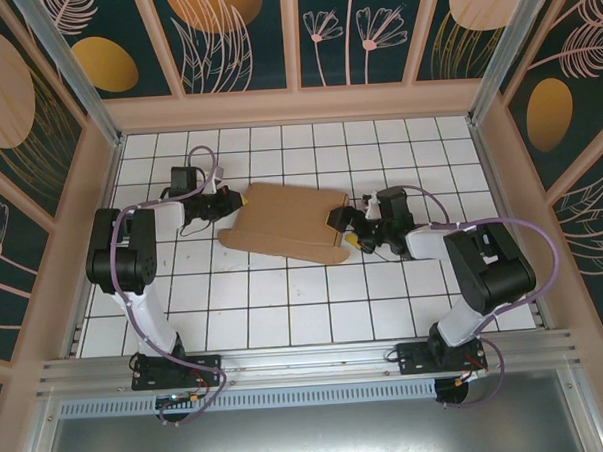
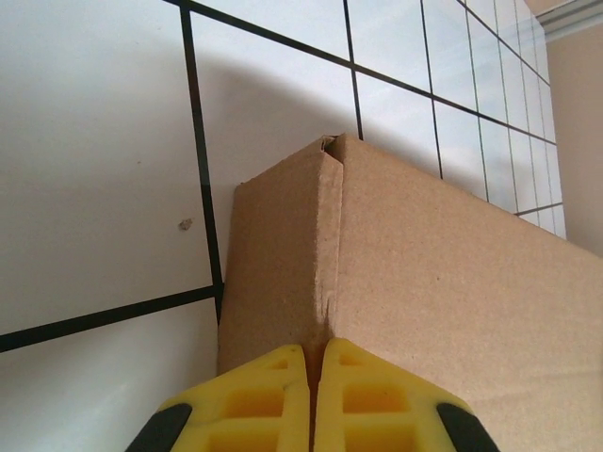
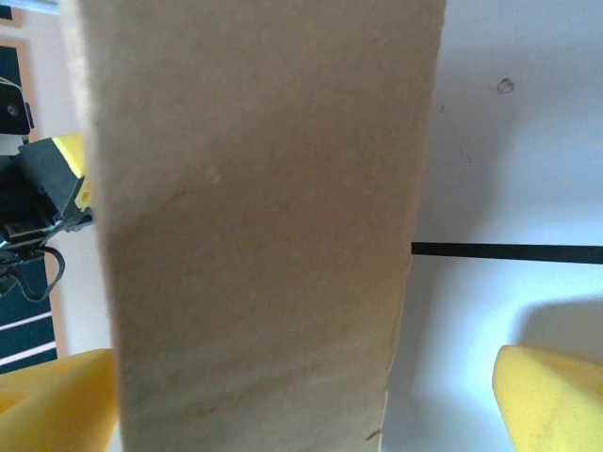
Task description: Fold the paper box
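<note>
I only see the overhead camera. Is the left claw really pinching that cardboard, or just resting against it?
Observer: Pinching. The left wrist camera shows the left gripper shut on the paper box, right at a folded corner.
Operator: And the right claw?
Observer: Open. On the right wrist camera the right gripper has its yellow fingers wide apart, with a cardboard flap standing between them, unsqueezed.
</note>
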Robot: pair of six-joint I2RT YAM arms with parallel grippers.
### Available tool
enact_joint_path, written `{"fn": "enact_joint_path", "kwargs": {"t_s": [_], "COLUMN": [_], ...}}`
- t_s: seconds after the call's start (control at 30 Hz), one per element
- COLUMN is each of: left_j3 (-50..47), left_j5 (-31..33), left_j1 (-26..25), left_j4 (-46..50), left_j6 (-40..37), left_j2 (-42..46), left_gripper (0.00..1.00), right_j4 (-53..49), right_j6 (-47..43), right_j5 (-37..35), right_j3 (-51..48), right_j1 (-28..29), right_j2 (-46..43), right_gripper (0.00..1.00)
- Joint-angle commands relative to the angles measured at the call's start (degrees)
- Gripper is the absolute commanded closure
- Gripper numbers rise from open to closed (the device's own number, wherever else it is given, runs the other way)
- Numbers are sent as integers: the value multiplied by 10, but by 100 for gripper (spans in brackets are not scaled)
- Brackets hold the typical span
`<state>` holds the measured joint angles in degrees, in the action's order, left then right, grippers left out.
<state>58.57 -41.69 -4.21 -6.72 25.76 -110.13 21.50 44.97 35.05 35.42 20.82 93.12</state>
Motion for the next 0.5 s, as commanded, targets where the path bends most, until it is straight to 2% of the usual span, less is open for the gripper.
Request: {"fn": "enact_joint_path", "kwargs": {"t_s": [0.0,0.23,0.37,0.47], "left_j3": [-32,-32,-32,-32], "left_j5": [79,76,85,108], "left_j1": [11,11,11,11], "left_j4": [110,109,105,98], "left_j6": [-22,-22,-8,19], "left_j2": [-53,-51,-27,16], "left_gripper": [97,97,97,92], "right_j4": [-3,173,239,245], "right_j6": [-29,60,99,102], "right_j5": [-4,139,132,111], "right_j3": [4,12,-8,-25], "right_j1": [10,23,25,26], "right_j2": [31,89,81,64], "right_gripper": [1,5,26,40]}}
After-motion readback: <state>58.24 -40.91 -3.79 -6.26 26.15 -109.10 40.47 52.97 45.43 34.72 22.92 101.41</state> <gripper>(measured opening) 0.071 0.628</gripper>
